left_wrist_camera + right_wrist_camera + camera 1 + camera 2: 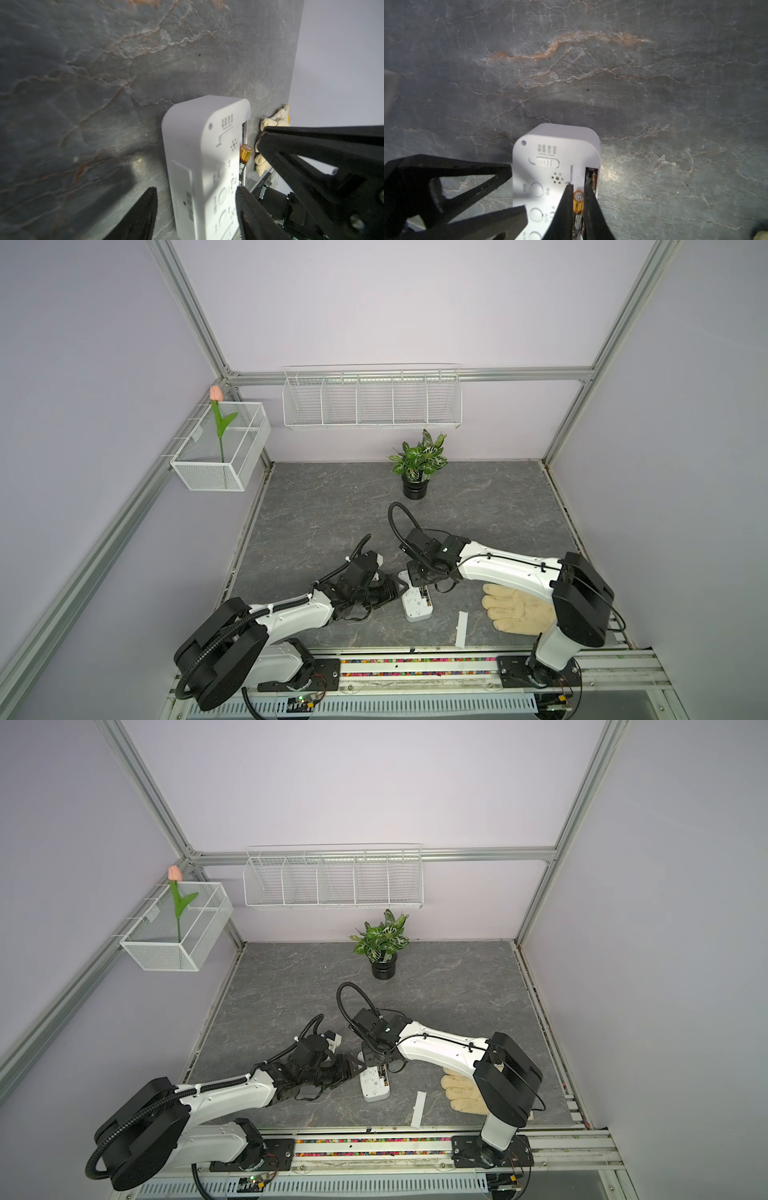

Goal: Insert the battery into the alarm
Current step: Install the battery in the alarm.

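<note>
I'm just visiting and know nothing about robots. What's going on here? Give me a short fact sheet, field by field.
alarm: lies face down on the grey table, battery slot open
battery: pinched by the right gripper, over the slot, not yet seated
left gripper: open, fingers either side of the alarm
nearby: work glove, white plastic strip, potted plant

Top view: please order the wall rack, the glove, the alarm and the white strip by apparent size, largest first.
1. wall rack
2. glove, partly behind the right arm
3. alarm
4. white strip
</note>
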### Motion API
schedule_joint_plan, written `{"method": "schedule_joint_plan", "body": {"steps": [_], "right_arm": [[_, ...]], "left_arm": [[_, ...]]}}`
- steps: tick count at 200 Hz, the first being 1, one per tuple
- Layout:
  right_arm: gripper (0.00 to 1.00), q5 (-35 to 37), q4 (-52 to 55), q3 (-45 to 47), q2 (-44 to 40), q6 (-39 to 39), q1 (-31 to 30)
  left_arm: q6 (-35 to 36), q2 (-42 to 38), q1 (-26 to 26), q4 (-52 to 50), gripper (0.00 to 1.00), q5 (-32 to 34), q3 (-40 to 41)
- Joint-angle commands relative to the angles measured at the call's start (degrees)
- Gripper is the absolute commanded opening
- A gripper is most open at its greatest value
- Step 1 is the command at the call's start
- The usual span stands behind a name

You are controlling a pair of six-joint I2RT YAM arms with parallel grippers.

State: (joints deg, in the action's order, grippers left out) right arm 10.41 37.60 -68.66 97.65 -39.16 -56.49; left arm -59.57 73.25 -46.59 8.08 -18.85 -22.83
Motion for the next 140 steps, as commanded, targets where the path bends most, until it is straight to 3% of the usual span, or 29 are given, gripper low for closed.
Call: {"method": "schedule_joint_plan", "body": {"steps": [1,140], "right_arm": [[0.15,-0.78,0.4,0.61,1.22,0.08,-0.09],[0.11,-1.27,1.18,4.69,-0.26,-2.92,-2.46]], "left_arm": [[-0.81,1.24,-0.44,1.45,0.62,1.12,-0.35],[0.16,4.15,-1.79,-5.9,0.59,5.49,-1.87]]}}
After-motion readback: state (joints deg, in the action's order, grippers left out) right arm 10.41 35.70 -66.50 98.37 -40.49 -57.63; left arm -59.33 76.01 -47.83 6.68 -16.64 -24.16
